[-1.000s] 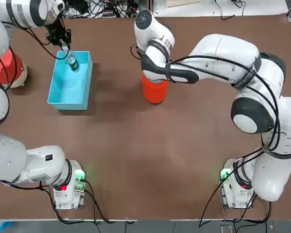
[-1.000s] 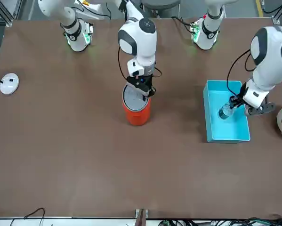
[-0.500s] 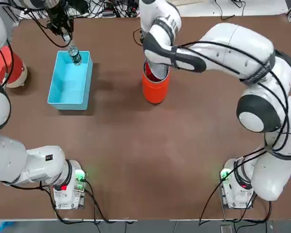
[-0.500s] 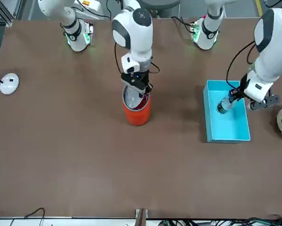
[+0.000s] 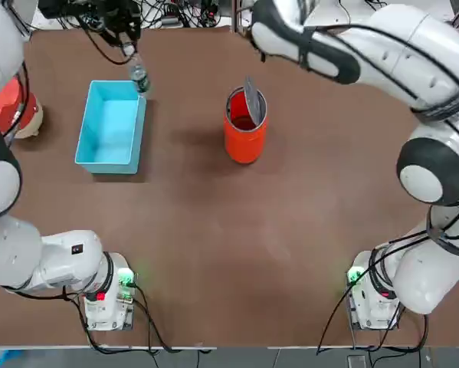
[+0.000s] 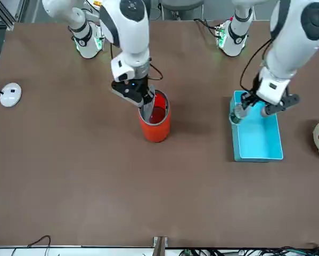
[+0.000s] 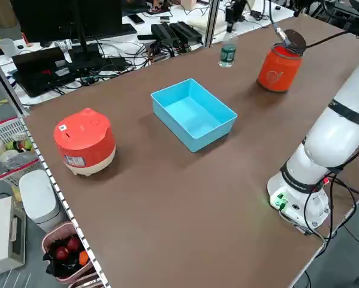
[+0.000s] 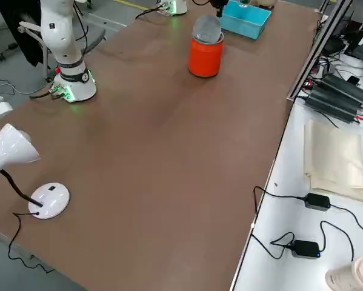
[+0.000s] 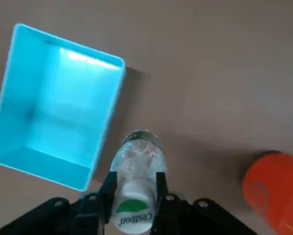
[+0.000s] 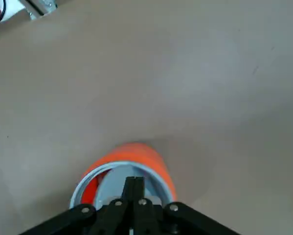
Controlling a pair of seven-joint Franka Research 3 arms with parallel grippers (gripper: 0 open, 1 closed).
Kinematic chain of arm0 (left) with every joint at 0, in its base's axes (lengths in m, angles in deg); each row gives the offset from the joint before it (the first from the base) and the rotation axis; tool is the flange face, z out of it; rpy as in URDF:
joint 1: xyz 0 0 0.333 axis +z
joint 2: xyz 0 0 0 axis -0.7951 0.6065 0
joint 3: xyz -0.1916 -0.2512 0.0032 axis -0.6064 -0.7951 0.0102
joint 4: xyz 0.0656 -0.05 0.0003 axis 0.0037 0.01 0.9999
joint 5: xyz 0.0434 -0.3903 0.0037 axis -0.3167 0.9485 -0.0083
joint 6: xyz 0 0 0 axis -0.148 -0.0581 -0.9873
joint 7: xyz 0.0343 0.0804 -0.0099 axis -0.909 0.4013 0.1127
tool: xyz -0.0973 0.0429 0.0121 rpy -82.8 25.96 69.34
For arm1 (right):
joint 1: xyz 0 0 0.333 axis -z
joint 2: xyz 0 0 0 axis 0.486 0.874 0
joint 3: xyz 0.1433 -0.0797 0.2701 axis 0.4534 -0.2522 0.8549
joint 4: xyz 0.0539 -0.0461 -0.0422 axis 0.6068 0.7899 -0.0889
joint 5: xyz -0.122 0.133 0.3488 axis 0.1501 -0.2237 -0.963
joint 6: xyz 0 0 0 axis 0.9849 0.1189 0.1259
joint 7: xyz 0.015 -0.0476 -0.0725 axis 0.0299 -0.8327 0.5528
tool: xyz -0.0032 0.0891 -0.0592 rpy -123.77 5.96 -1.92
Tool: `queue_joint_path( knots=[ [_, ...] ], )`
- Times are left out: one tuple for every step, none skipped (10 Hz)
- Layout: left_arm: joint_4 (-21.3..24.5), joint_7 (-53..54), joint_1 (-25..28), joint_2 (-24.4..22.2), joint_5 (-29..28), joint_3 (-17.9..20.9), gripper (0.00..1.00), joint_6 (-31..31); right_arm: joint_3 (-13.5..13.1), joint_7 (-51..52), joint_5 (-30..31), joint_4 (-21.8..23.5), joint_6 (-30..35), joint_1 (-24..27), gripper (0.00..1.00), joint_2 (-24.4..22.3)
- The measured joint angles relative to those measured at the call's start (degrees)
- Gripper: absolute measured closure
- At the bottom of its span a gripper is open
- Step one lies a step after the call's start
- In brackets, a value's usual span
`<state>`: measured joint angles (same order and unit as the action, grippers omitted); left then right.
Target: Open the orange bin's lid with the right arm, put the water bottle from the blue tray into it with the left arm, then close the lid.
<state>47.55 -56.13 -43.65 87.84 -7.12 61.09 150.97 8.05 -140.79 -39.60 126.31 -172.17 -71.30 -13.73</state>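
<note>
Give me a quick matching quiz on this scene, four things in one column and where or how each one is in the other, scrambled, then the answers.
Things:
1. water bottle
2. lid
3. blue tray
4. red-and-white rounded object

States:
A. tilted up on edge over the orange bin, standing open on its own
B. sitting on the table with nothing in it
C. held in the air by the left gripper
D. on the table near the tray, far from the bin

Pairs: 1-C, 2-A, 3-B, 4-D
</note>
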Motion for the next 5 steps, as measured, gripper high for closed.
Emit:
queue_joint_path(
  knots=[
    [-0.75,-3.29,-0.14,0.02,1.55,-2.46,0.64,0.0,-0.02,2.04,-0.07,0.03,1.71,1.3,0.98,-1.1],
    [-1.66,-6.4,-0.18,0.14,3.04,-4.45,0.64,0.0,-0.03,3.77,-0.11,0.12,2.86,2.42,0.98,-1.65],
    [-2.85,-9.38,-0.18,0.61,4.12,-6.4,0.64,0.02,-0.03,5.45,-0.12,0.34,3.19,3.42,0.98,-1.74],
    [-4.42,-12.85,-0.22,1.65,4.94,-8.43,0.64,0.06,-0.05,7.58,-0.62,0.69,3.22,4.52,0.98,-1.79],
    [-6.09,-16.05,-0.26,3.22,5.35,-10.37,0.64,0.11,-0.08,10.47,-2.04,0.92,3.66,5.92,0.98,-2.1]
  ],
)
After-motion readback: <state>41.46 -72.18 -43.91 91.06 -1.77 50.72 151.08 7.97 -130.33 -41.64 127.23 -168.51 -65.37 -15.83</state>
